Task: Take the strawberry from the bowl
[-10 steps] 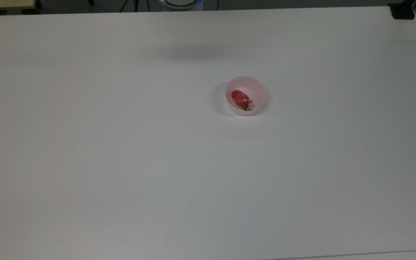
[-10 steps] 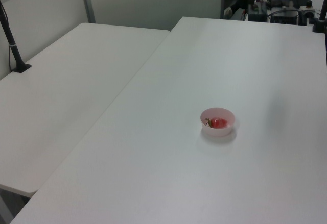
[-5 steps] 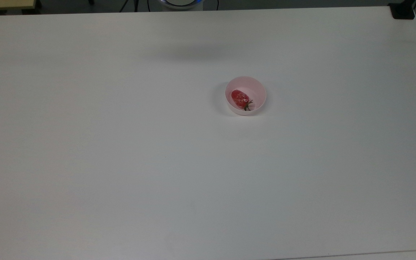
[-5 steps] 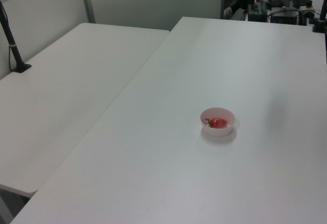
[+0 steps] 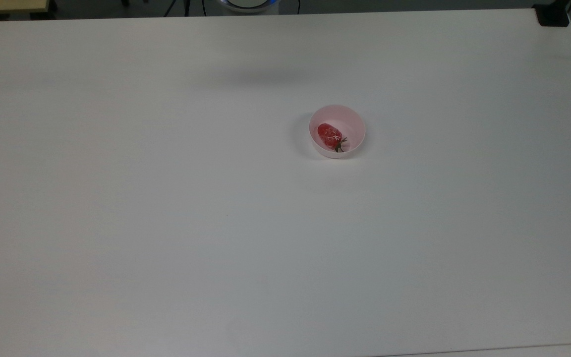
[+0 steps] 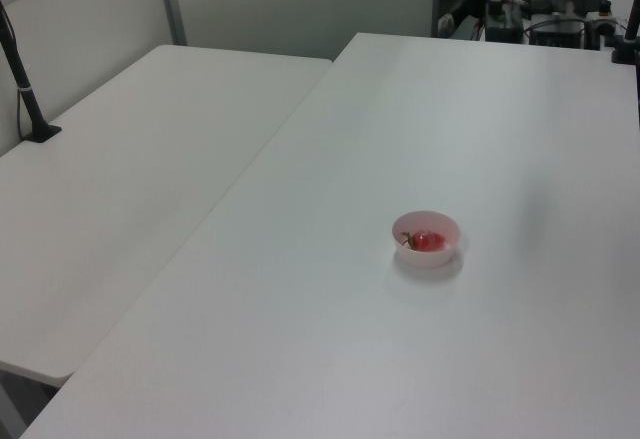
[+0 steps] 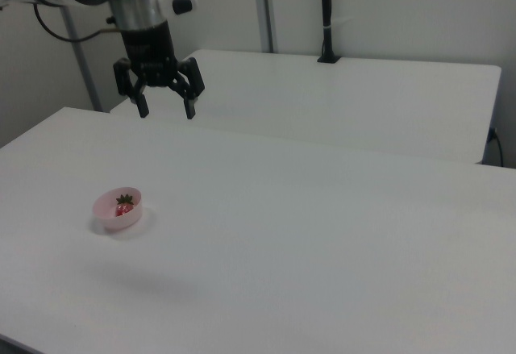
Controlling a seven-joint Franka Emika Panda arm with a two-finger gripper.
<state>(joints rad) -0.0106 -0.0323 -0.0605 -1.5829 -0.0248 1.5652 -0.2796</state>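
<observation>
A small pale pink bowl [image 5: 350, 117] stands on the white table, a little right of centre in the top view. Inside it lies a glossy red strawberry [image 5: 329, 134] with its dark green stem toward the top view's lower right. The bowl [image 6: 438, 225] and the strawberry [image 6: 428, 241] also appear in the left view. In the right view the bowl [image 7: 106, 206] holds the strawberry [image 7: 123, 206], and my gripper [image 7: 167, 114] hangs open high above the table, up and to the right view's right of the bowl, holding nothing.
A second white table [image 6: 130, 179] adjoins the work table. A black pole on a clamp [image 6: 28, 99] stands at its far edge. A black clamp block [image 5: 552, 15] sits at the top view's upper right table corner. Equipment [image 6: 540, 9] stands beyond the far end.
</observation>
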